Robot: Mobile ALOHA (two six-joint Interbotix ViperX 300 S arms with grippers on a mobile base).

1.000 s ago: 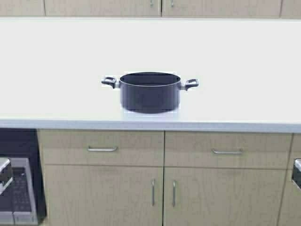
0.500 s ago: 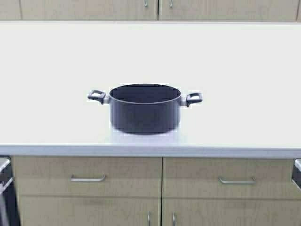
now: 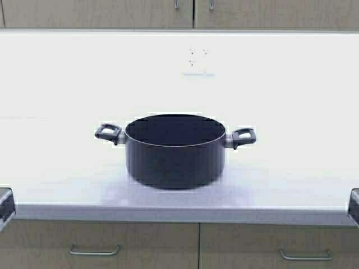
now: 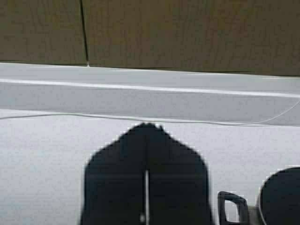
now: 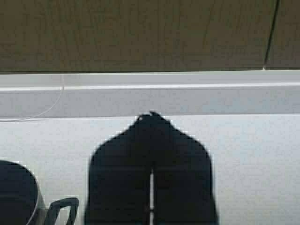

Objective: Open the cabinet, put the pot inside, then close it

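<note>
Pot: round, lidless black cooking pot with two black loop handles on grey brackets, standing upright on the white countertop, near its front edge and about midway between the two arms.
Left gripper: the left gripper hangs well above the counter, its dark fingers pressed together with only a thin seam between them, holding nothing. In the high view only a corner of it shows at the left edge.
Pot from left gripper: the pot's left loop handle lies just off to the inner side of the fingers, apart from them.
Handle axis: the two loops lie on a line running left to right, one pointing toward each arm.
Right gripper: the right gripper mirrors the left one, fingers closed on nothing, with the right loop handle off to its inner side.
Nearer arm: neither looks clearly nearer; the pot sits between them.
Cabinet: tan wood-grain wall cabinet above the counter, both doors closed, slim silver bar handles at the centre seam; I judge opening it is the step still ahead.
</note>
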